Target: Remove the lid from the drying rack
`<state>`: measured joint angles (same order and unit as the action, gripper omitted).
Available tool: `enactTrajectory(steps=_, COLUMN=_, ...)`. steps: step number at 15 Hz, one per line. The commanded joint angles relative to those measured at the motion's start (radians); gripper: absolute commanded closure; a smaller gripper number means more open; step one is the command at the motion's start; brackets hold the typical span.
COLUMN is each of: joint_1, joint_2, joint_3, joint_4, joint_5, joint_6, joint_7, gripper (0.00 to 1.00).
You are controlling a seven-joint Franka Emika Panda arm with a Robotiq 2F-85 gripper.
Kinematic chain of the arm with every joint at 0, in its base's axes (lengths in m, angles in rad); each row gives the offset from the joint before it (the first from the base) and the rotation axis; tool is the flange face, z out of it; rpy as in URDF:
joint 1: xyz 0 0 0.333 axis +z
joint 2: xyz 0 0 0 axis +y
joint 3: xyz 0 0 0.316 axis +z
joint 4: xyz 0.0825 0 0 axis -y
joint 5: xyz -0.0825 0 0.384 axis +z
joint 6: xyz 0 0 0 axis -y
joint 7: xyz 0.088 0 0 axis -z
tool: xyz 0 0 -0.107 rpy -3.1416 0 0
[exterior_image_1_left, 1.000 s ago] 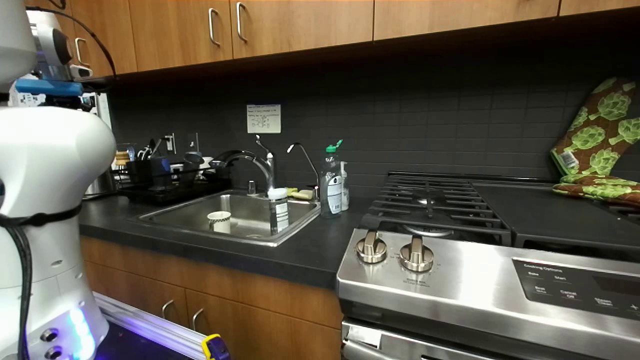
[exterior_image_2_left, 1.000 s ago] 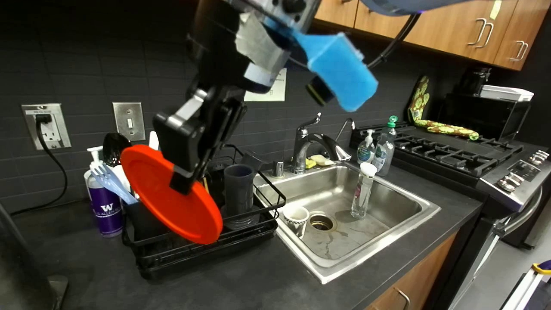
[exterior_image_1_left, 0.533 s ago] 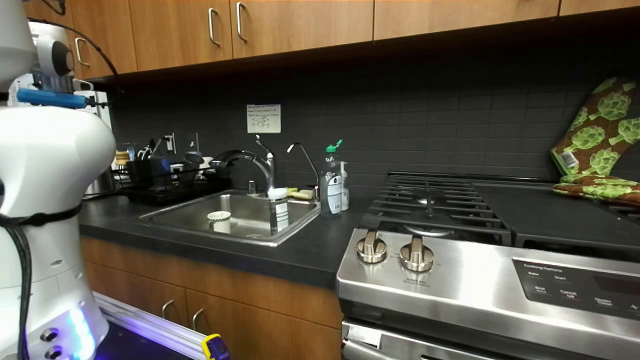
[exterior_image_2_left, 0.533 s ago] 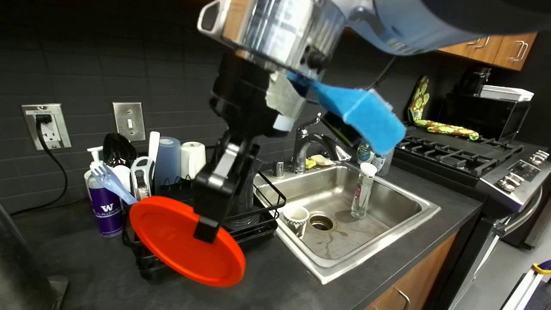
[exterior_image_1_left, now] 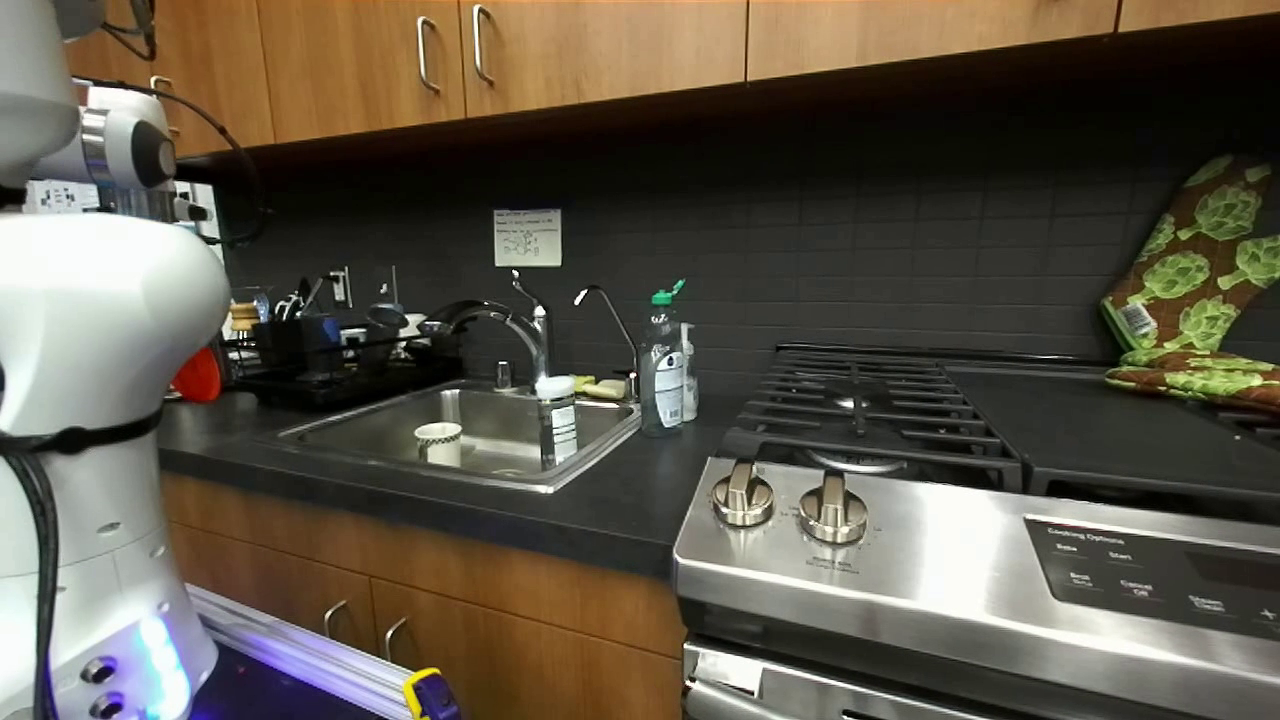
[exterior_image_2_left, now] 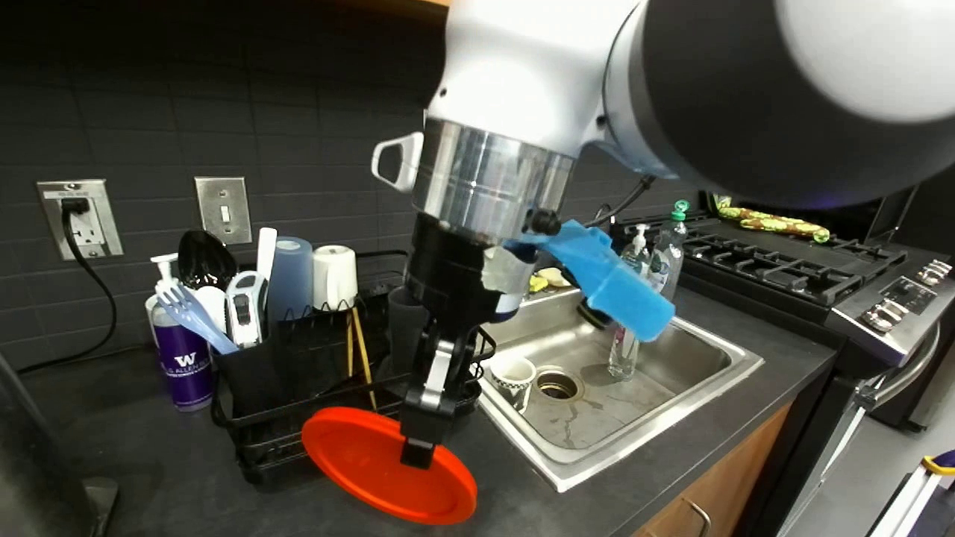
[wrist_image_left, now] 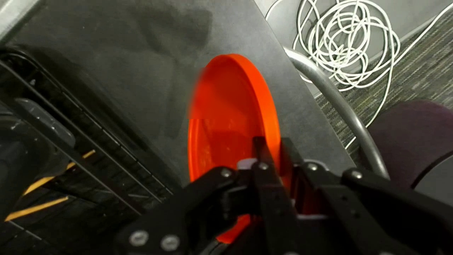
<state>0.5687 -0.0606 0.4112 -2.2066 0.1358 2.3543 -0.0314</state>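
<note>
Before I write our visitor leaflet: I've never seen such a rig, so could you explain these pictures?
This is a robot arm ending in a two-fingered pincer. Two views come from cameras outside it; the third, from its wrist, looks down past the pincer. The pincer grips a lid, red and tilted, by its edge, beside the black rack. On the counter stand that rack, with a mug and utensils in it, and a purple bottle. The sink holds a cup.

The lid looks to us like smooth, slightly glossy plastic, the drying rack like matt wire. We see satin metal on the sink and grained wood on the cupboards.
</note>
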Motion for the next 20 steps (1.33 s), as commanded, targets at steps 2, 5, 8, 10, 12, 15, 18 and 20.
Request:
enactTrajectory(steps=2, joint_1=-0.033, joint_2=0.052, joint_3=0.027, joint_4=0.004, joint_5=-0.064, joint_6=-0.008, joint_7=0.018, gripper=0.97)
enactTrajectory(steps=5, joint_1=-0.034, joint_2=0.084, joint_3=0.036, joint_4=0.013, joint_5=-0.139, joint_6=-0.009, joint_7=0.054, gripper=0.97)
enactTrajectory(steps=8, joint_1=-0.030, joint_2=0.109, joint_3=0.042, joint_4=0.020, joint_5=-0.205, joint_6=0.003, joint_7=0.096, gripper=0.97)
enactTrajectory(steps=10, joint_1=-0.026, joint_2=0.125, joint_3=0.047, joint_4=0.030, joint_5=-0.256, joint_6=0.003, joint_7=0.131, gripper=0.97)
enactTrajectory(steps=12, joint_1=-0.022, joint_2=0.143, joint_3=0.053, joint_4=0.043, joint_5=-0.277, joint_6=-0.003, joint_7=0.150, gripper=0.97)
enactTrajectory(steps=15, joint_1=-0.019, joint_2=0.178, joint_3=0.058, joint_4=0.064, joint_5=-0.274, joint_6=-0.011, joint_7=0.148, gripper=0.97)
enactTrajectory(steps=18, joint_1=-0.017, joint_2=0.209, joint_3=0.061, joint_4=0.081, joint_5=-0.257, joint_6=-0.012, joint_7=0.133, gripper=0.97)
enactTrajectory(steps=20, joint_1=-0.015, joint_2=0.226, joint_3=0.060, joint_4=0.086, joint_5=-0.258, joint_6=-0.007, joint_7=0.134, gripper=0.97)
